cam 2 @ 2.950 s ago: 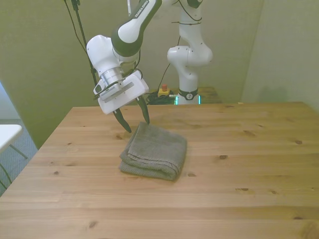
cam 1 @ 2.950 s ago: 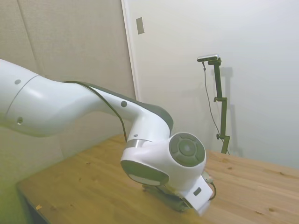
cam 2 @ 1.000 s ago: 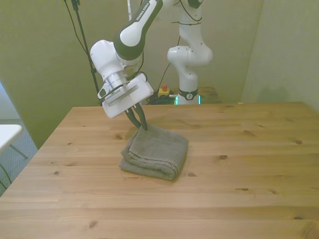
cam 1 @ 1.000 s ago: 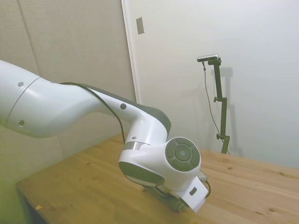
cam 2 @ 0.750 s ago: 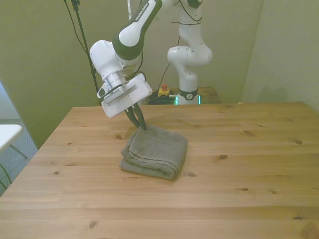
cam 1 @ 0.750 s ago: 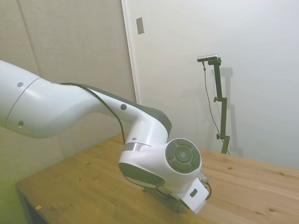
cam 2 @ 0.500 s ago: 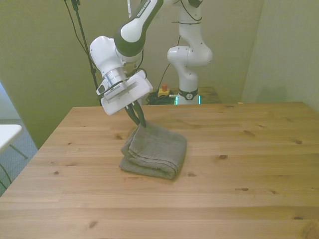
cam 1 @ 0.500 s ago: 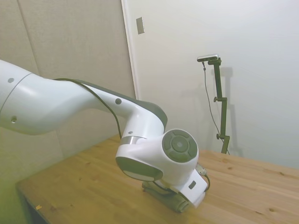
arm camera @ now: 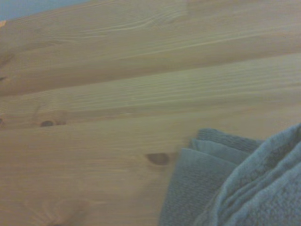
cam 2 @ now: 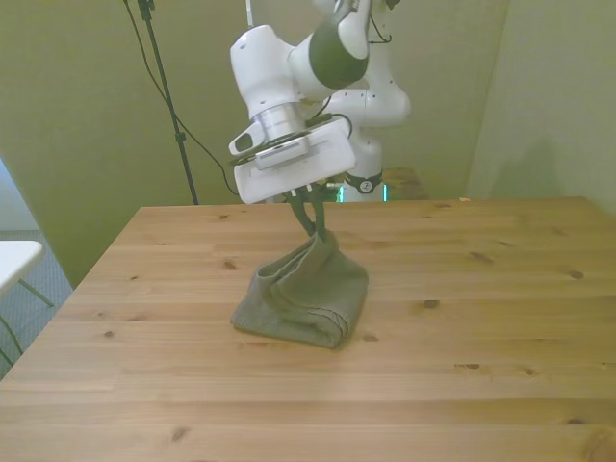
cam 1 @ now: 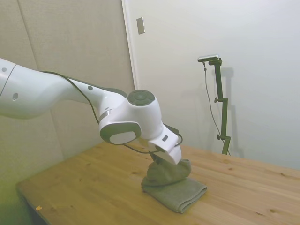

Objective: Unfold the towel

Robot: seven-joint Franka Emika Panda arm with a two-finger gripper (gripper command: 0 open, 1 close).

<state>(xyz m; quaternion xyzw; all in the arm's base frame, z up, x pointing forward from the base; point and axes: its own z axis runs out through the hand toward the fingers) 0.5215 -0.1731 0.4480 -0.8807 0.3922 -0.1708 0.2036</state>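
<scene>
The grey-olive towel [cam 2: 306, 294] sits on the wooden table [cam 2: 481, 318], its top layer pulled up into a peak while the lower folded layers stay flat on the wood. My gripper [cam 2: 315, 227] is shut on that lifted corner, a little above the table. In the side view the towel [cam 1: 174, 186] hangs from the gripper [cam 1: 159, 160] and spreads out below it. The wrist view shows the towel's [arm camera: 235, 183] folded edges lying on the boards.
My own white robot base [cam 2: 366, 115] stands behind the table's far edge. Bare wood stretches around the towel on all sides.
The gripper closed on the towel's far corner, then rose and moved toward the front view's right, drawing the top layer up into a peak.
</scene>
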